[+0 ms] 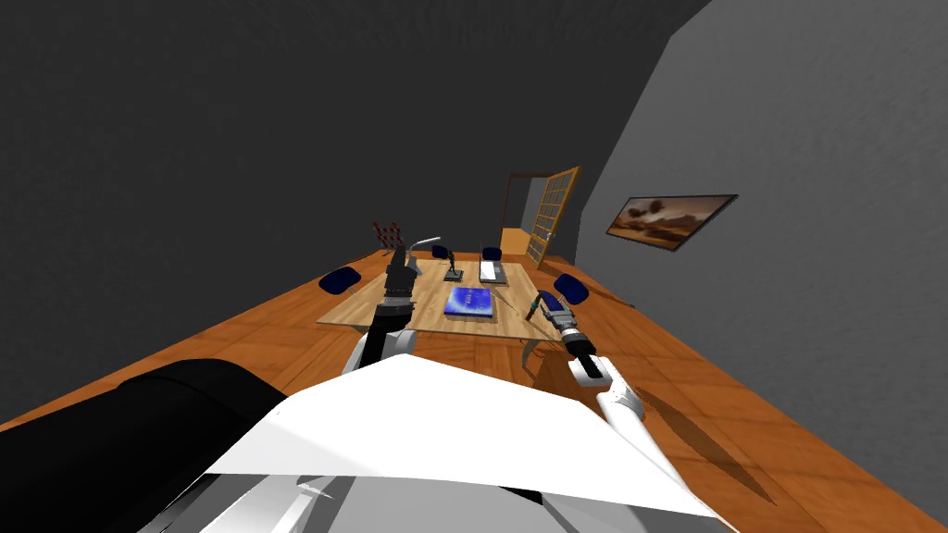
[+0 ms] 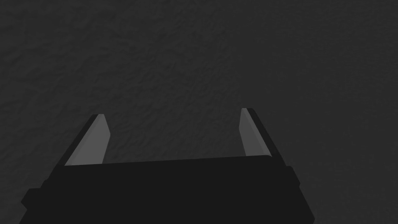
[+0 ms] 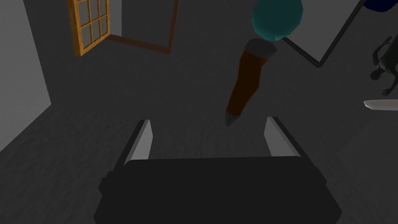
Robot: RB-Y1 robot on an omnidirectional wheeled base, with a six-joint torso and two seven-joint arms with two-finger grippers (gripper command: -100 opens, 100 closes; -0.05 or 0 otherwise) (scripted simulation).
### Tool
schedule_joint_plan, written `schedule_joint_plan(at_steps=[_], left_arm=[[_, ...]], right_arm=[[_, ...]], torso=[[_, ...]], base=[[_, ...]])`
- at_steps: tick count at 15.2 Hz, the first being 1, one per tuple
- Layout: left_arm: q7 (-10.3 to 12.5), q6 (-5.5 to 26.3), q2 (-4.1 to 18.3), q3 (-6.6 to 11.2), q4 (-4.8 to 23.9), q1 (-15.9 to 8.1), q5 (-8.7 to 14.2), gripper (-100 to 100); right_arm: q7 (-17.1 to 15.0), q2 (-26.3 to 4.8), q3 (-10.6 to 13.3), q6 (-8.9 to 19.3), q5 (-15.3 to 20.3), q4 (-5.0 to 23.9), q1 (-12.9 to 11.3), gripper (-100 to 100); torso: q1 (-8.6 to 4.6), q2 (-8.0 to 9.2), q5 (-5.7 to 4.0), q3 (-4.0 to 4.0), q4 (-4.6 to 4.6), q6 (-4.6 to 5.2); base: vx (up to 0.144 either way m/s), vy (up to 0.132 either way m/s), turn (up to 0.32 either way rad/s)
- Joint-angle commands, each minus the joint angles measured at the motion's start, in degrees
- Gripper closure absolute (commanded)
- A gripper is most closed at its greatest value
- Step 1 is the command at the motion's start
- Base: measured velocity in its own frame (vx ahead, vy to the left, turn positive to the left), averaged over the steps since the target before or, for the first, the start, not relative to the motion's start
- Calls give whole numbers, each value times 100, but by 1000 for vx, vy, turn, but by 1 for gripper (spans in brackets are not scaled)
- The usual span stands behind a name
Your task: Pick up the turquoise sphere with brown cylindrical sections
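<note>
The turquoise ball (image 3: 276, 17) sits on a brown stick (image 3: 247, 83). The stick's grey tip points back toward the gap between the right claw's (image 3: 208, 122) fingers. These are spread wide and hold nothing; the tip lies just beyond them, not touching. From the head, this claw is at the right edge of the wooden table (image 1: 426, 310), beside a blue book (image 1: 469, 303). The left claw (image 2: 171, 112) is raised over the table's left edge, also spread and empty.
</note>
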Motion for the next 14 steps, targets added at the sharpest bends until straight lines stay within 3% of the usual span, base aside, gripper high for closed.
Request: schedule_joint_plan(at_steps=[1, 8, 14], left_arm=[[0, 0, 0, 0, 0, 0, 0, 0], [0, 0, 0, 0, 0, 0, 0, 0], [0, 0, 1, 0, 0, 0, 0, 0]], right_arm=[[88, 5, -17, 4, 39, 163, -65, -100], [847, 80, -167, 108, 456, 1124, -521, -100], [1149, 121, -227, 150, 622, 1523, -703, -100]], torso=[[0, 0, 0, 0, 0, 0], [-1, -1, 0, -1, 0, 0], [-24, 8, -4, 5, 2, 1]], base=[[21, 59, -3], [29, 70, -10], [15, 40, -2]])
